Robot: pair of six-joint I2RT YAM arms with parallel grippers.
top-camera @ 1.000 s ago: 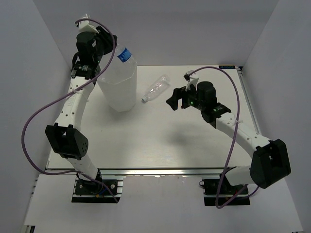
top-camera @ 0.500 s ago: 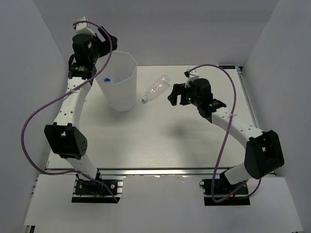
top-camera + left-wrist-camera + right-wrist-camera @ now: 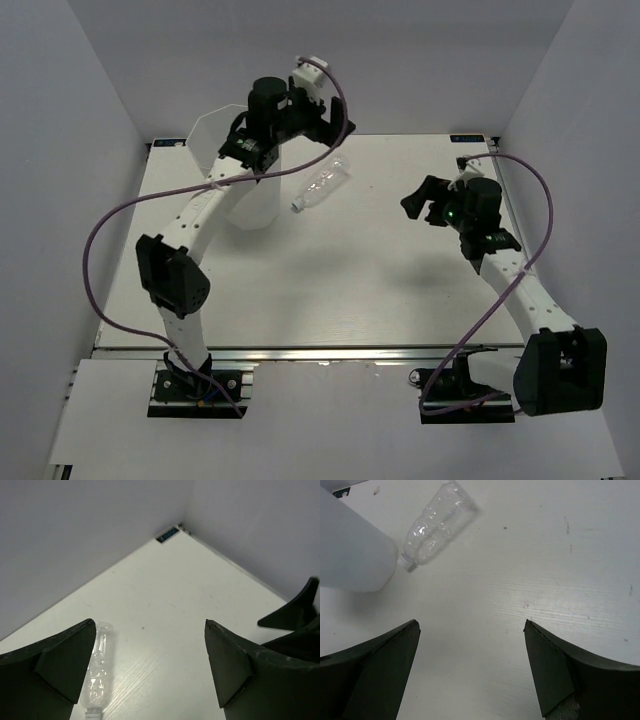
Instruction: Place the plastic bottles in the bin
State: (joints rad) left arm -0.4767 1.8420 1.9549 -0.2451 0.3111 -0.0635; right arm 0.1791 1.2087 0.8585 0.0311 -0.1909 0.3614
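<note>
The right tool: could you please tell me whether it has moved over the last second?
Yes: the right tool has pulled back to the right, away from the lying bottle, which has stayed put.

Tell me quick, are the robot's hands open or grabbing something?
Left gripper: open, holding nothing.
Right gripper: open, holding nothing.
</note>
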